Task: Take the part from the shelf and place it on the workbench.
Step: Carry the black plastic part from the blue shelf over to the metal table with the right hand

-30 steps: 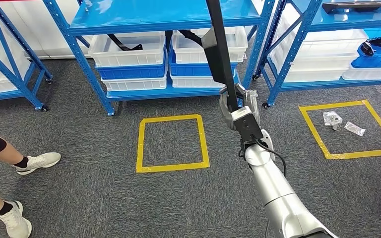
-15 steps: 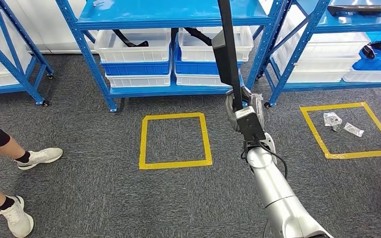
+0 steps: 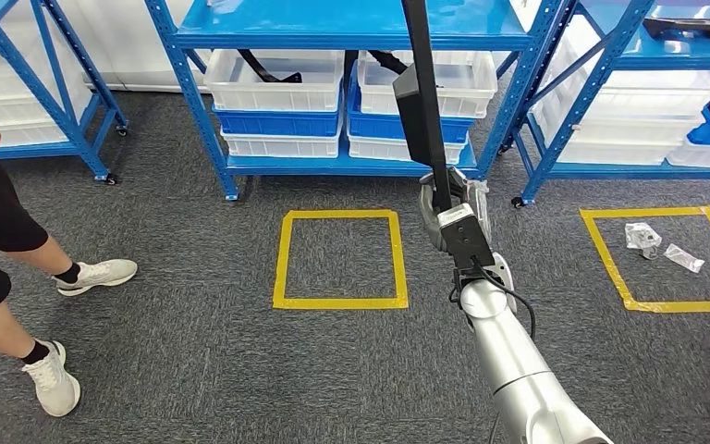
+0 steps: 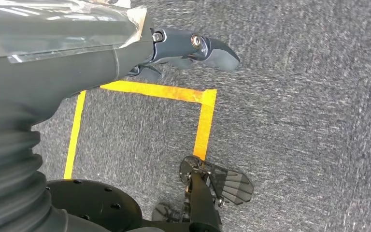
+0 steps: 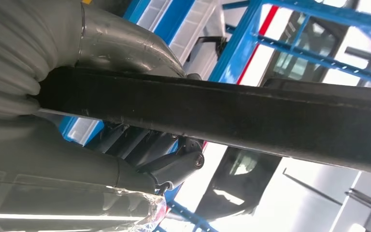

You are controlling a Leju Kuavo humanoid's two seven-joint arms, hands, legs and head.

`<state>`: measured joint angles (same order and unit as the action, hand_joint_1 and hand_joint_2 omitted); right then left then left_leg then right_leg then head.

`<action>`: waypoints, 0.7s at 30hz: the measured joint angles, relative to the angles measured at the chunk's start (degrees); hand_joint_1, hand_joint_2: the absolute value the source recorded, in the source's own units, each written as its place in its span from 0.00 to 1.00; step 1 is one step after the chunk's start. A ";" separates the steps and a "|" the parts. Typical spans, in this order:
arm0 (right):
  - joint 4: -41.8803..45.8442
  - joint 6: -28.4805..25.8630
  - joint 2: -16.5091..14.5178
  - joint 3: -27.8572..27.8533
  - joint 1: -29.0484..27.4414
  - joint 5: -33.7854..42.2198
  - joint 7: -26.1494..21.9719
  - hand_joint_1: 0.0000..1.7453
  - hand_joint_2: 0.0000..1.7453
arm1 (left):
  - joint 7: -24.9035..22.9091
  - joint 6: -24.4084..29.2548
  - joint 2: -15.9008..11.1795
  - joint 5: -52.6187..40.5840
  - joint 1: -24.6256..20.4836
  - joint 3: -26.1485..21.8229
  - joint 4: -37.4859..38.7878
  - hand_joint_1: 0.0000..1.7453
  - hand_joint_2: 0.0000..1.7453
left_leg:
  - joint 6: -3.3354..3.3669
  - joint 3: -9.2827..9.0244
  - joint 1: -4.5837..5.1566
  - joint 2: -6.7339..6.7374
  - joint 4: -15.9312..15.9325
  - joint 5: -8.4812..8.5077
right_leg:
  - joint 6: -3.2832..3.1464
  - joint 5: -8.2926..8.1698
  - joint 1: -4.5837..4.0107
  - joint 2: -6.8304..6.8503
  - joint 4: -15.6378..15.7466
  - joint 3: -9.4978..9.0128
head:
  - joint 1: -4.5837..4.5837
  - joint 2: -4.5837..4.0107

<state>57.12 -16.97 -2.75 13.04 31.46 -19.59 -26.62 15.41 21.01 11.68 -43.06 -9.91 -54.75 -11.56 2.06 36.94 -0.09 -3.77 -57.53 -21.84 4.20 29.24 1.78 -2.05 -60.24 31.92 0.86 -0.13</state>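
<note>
the part [image 3: 422,102] is a long black bar, matt and faintly scuffed, like moulded plastic. the right hand [image 3: 451,211] gripping it has smooth grey plastic fingers under a crinkled clear glossy film. the left hand [image 4: 125,53] has the same film, with a ribbed rubbery cover. the arm is brushed silver metal. the floor [image 3: 194,351] is rough grey carpet with glossy yellow tape [image 3: 340,302]. the shelves [image 3: 351,28] are smooth blue painted metal holding translucent white plastic bins [image 3: 277,88].
</note>
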 joint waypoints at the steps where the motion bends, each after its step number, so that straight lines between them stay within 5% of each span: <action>1: 0.00 0.02 -0.03 -0.04 0.03 -0.01 0.00 1.00 1.00 | 0.00 0.01 0.02 0.00 0.00 0.00 0.01 0.00 1.00 | -0.40 0.22 0.05 -0.38 -0.05 0.21 | -0.30 -0.49 -0.09 -0.56 1.85 -0.98 | 0.03 0.00; 4: -0.01 0.05 -0.16 -0.10 -0.02 0.00 0.03 1.00 1.00 | 0.00 0.04 0.01 0.00 0.17 -0.01 0.02 0.00 1.00 | -1.68 0.88 -0.19 -1.27 0.14 0.91 | -1.83 -1.18 -0.40 0.32 2.25 -0.97 | 0.07 0.00; 6: -0.01 0.05 -0.35 -0.15 0.06 0.03 0.05 1.00 1.00 | 0.00 0.08 -0.02 0.00 0.26 -0.01 0.02 0.00 1.00 | -2.18 1.51 -0.27 -0.22 -0.81 0.11 | -2.67 -1.61 -0.13 1.15 2.38 -0.87 | 0.18 0.00; 10: -0.01 0.05 -0.48 -0.19 0.11 0.05 0.07 1.00 1.00 | 0.00 0.11 -0.01 0.00 0.26 -0.01 0.02 0.00 1.00 | -2.34 2.02 -0.18 1.12 -1.95 -0.97 | -3.02 -1.75 -0.05 1.49 2.42 -0.84 | 0.38 0.00; 12: -0.01 0.08 -0.51 -0.27 -0.04 0.01 0.05 1.00 1.00 | -0.02 0.11 -0.03 -0.04 0.24 0.00 0.02 0.00 1.00 | -2.69 4.47 -0.35 2.33 -8.25 -3.94 | -3.41 -1.79 -0.38 2.90 2.40 -0.66 | 0.59 0.00; 13: 0.01 0.10 -0.54 -0.31 -0.15 -0.01 0.05 1.00 1.00 | -0.04 0.11 -0.05 -0.09 0.23 0.02 0.02 0.00 1.00 | -2.73 4.10 -0.42 3.39 -8.99 -4.33 | -3.61 -1.81 -0.59 4.14 2.38 -0.56 | 0.66 0.00; 15: 0.05 0.13 -0.58 -0.35 -0.30 -0.03 0.04 1.00 1.00 | -0.09 0.10 -0.08 -0.20 0.14 0.10 0.02 0.00 1.00 | -2.37 0.94 -0.21 6.22 -5.26 -3.54 | -3.72 -1.78 -1.24 6.58 2.32 -0.38 | 0.71 0.00; 17: 0.08 0.12 -0.60 -0.36 -0.26 -0.04 0.03 1.00 1.00 | -0.09 0.11 -0.08 -0.23 0.02 0.25 0.02 0.00 1.00 | -1.63 -1.48 0.32 7.32 -0.70 -2.56 | -3.41 -1.68 -1.71 7.72 2.31 -0.32 | 0.50 0.00; 19: 0.19 0.15 -0.77 -0.34 -0.29 -0.04 0.02 1.00 1.00 | -0.09 0.13 -0.08 -0.23 0.07 0.34 0.02 0.00 1.00 | -0.87 -1.28 0.49 6.05 -0.43 -2.24 | -2.89 -1.58 -1.84 8.67 2.36 -0.25 | 0.35 0.00; 21: 0.46 0.33 -0.89 -0.34 -0.33 -0.04 0.02 1.00 1.00 | -0.05 0.15 -0.09 -0.19 0.14 0.38 0.01 0.00 1.00 | -0.05 -1.35 0.25 4.87 0.16 -1.71 | -2.48 -0.61 -1.68 7.21 0.92 0.44 | 0.27 0.00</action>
<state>57.58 -16.63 -3.64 12.69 31.13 -19.63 -26.61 15.36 21.16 11.59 -43.25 -9.77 -54.36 -11.56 2.01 35.59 0.16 1.10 -57.37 -23.55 1.71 28.63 0.10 5.16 -59.32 32.36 1.14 -0.13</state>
